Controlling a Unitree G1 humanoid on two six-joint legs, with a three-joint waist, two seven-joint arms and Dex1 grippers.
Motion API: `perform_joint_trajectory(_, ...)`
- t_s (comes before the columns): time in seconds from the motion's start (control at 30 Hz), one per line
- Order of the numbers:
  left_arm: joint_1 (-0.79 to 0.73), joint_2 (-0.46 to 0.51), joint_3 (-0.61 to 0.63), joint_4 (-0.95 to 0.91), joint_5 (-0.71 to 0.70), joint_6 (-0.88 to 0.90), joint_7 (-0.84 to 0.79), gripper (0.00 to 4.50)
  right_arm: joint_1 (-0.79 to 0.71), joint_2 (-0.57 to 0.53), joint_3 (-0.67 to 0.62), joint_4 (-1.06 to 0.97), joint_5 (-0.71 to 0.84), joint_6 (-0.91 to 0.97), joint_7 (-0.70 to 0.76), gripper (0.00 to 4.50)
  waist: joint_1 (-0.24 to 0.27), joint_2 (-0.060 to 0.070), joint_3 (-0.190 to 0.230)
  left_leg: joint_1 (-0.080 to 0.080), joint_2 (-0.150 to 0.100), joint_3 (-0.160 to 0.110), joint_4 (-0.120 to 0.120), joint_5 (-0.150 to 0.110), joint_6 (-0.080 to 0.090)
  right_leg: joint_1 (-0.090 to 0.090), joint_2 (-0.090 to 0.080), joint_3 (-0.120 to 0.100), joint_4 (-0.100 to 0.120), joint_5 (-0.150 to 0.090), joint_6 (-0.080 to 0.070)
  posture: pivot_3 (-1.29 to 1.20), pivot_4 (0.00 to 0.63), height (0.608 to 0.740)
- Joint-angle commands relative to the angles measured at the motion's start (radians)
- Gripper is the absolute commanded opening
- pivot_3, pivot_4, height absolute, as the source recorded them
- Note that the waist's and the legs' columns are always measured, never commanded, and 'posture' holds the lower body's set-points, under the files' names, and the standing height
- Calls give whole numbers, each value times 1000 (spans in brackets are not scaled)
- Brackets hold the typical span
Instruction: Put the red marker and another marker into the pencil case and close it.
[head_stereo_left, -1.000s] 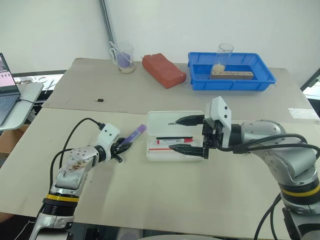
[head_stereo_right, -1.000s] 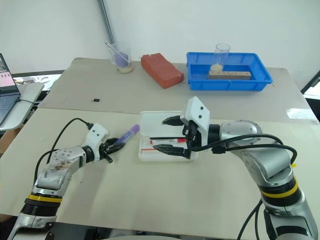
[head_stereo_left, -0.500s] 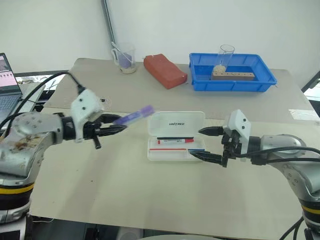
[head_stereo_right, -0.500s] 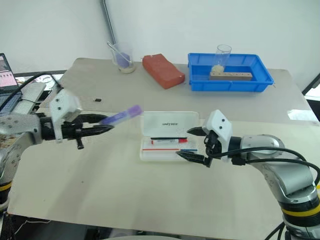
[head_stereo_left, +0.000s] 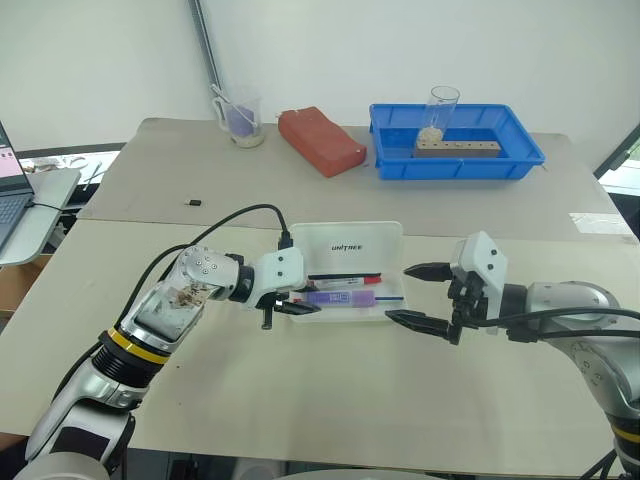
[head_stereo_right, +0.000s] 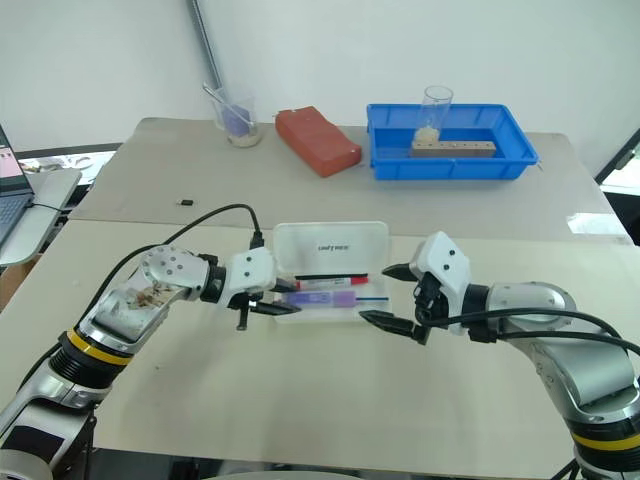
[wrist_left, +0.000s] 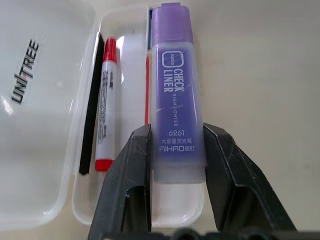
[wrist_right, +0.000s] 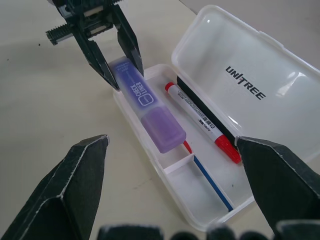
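the left gripper (head_stereo_left: 300, 307) has its fingers clamped on the purple highlighter (head_stereo_left: 338, 297), whose long axis lies along the open pencil case (head_stereo_left: 352, 247) beside the red marker (head_stereo_left: 345, 279), while the right gripper (head_stereo_left: 418, 296), fingers wide apart, waits just beside the case.

The scene is evenly and brightly lit by soft, diffuse light that appears to come from overhead. Only faint, short shadows are cast on the beige table (head_stereo_left: 300, 390) beneath the arms. A pale sheen is seen on the table's far right edge. In the wrist views, soft white reflections are carried by the open lid of the pencil case (wrist_right: 250, 85), yet its black lettering stays readable. The print on the purple highlighter (wrist_left: 175, 100) is rendered sharply, while the black fingers (wrist_right: 65, 195) nearest the right wrist lens are slightly soft. No motion blur is noticed in the head views.
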Motion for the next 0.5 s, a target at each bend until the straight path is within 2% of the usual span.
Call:
perform_joint_trajectory(0.03,-14,-14,1,22,31,-48,3,926,3,4,-31,-36,-3,-28,-14,4500,2,0,0,0,0,0,0,0,0,0,0,0,0,0,0,0,150,740)
perform_joint_trajectory(0.37,13,-33,19,27,46,-59,5,926,0,3,-20,-21,-9,-45,-6,4500,2,0,0,0,0,0,0,0,0,0,0,0,0,0,0,0,150,740)
perform_joint_trajectory(0.43,17,-34,20,20,45,-59,3,1979,1,2,-18,-19,-11,-49,-3,4500,2,0,0,0,0,0,0,0,0,0,0,0,0,0,0,0,150,740)
perform_joint_trajectory(0.5,21,-34,22,8,41,-53,-1,2805,-4,1,-16,-9,-14,-53,0,4500,2,0,0,0,0,0,0,0,0,0,0,0,0,0,0,0,150,740)
